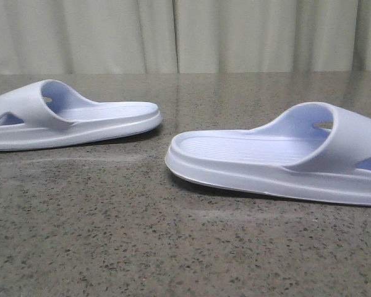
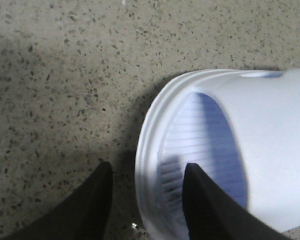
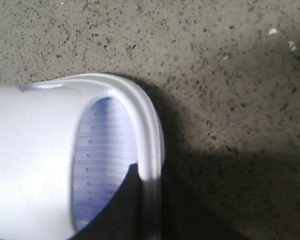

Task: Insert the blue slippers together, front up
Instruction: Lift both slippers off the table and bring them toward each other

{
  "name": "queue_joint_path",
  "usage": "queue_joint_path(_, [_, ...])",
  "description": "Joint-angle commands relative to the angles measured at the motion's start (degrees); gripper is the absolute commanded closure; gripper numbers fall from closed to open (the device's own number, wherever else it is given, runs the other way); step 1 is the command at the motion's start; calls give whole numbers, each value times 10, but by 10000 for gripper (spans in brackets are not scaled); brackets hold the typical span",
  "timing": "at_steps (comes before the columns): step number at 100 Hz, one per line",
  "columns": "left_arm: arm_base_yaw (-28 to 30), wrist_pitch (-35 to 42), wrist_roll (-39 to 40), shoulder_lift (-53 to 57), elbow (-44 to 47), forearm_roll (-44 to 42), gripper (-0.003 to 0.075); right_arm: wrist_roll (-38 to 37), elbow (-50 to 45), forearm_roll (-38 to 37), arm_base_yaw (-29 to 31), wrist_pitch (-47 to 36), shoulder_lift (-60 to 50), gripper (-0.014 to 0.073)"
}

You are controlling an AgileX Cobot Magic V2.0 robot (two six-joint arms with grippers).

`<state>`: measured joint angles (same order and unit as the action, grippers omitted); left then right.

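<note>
Slippers (image 1: 74, 117) (image 1: 278, 158) apart on table (image 1: 185, 247), not nested; left gripper (image 2: 145, 200) spread, straddling toe rim; right gripper state unclear

- The front view sits low, near the bench (image 1: 173, 247), facing the curtain (image 1: 173, 37) beyond its far edge.
- Each wrist view looks steeply down, close over one slipper's (image 2: 270, 150) toe end, shared with the front view.
</note>
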<state>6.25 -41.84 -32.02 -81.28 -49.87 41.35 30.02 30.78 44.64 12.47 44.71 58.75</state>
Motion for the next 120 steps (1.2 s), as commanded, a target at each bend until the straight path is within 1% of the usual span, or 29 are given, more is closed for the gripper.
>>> queue_joint_path(1, [2,12,-18,3,-17,38,434,13,13,6,3,-5,-2,701])
queue_joint_path(16, [2,12,-43,-14,-17,73,440,13,13,6,3,-5,-2,701])
queue_joint_path(23, [2,16,-43,-15,-17,75,478,13,13,6,3,-5,-2,701])
queue_joint_path(32, [2,17,-43,-15,-23,74,582,13,13,6,3,-5,-2,701])
queue_joint_path(40, [2,7,-43,-14,-31,74,708,13,13,6,3,-5,-2,701])
queue_joint_path(50, [2,-10,-43,-9,-47,73,704,13,13,9,3,-11,-2,701])
queue_joint_path(62, [2,-21,-43,10,-67,74,704,14,20,34,3,-16,-2,701])
queue_joint_path(84, [2,-38,-43,52,-111,74,705,14,88,76,3,-21,-2,701])
queue_joint_path(107, [2,-96,-41,70,-163,82,705,14,155,134,3,-17,-2,701])
queue_joint_path(120, [2,-115,-40,70,-182,106,705,40,172,184,3,-2,-2,701])
